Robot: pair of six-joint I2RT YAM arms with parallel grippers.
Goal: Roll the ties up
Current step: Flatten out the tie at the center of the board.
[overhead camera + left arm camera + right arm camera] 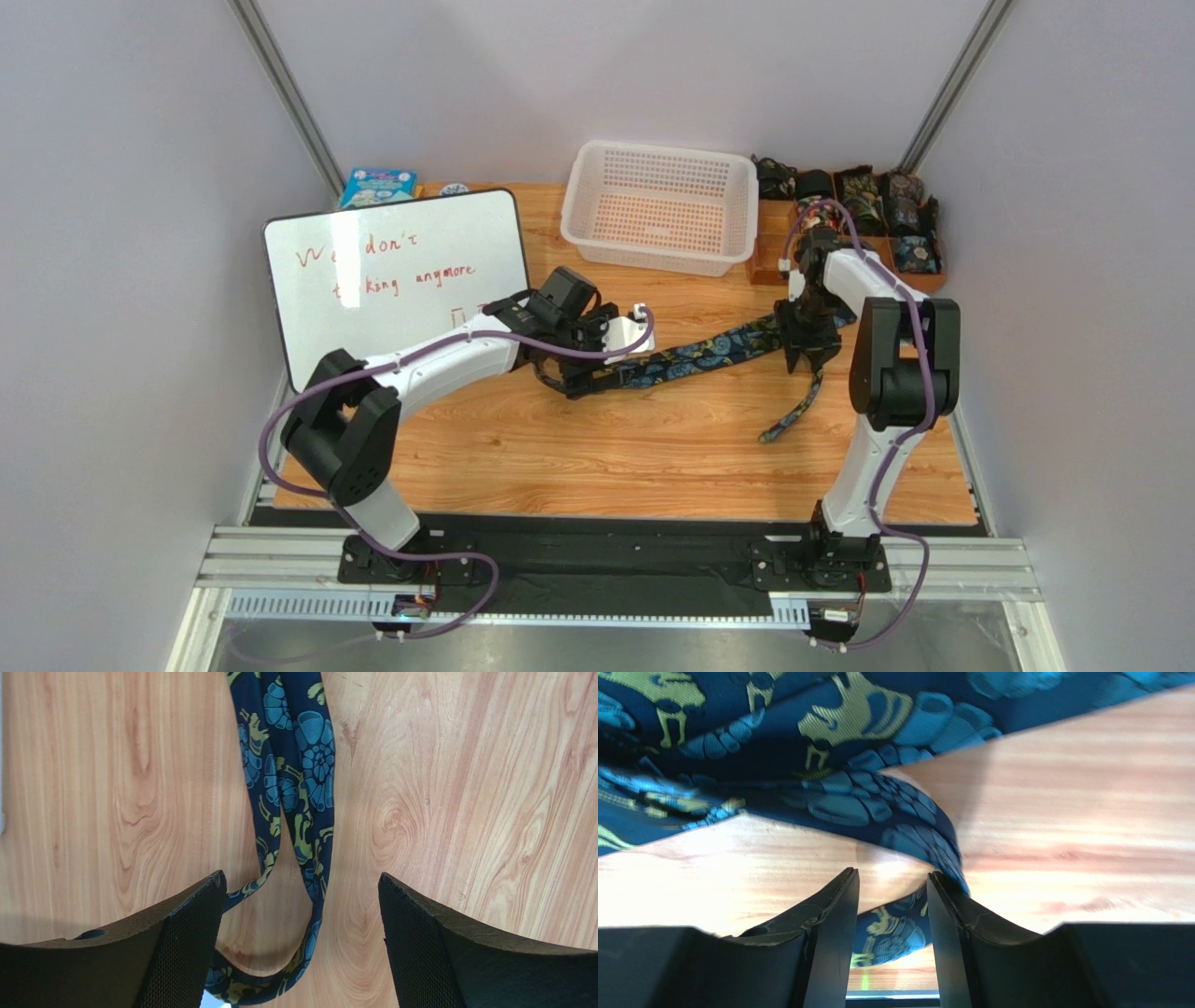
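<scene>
A dark tie (716,347) with teal and yellow paisley lies stretched across the wooden table between my two grippers, and its narrow tail trails toward the front. My left gripper (568,375) hangs over its left end. In the left wrist view that gripper (302,877) stands wide open, with the tie (309,763) doubled back in a loose loop between the fingers and touching neither pad. My right gripper (892,878) is down at the bend of the tie (773,714). Its jaws are partly apart, with a strip of the fabric running between them.
A white perforated basket (659,207) stands at the back centre. A wooden compartment tray (769,259) with dark rolled ties (884,203) sits at the back right. A whiteboard (400,280) with red writing lies at the left, and a blue box (379,186) sits behind it.
</scene>
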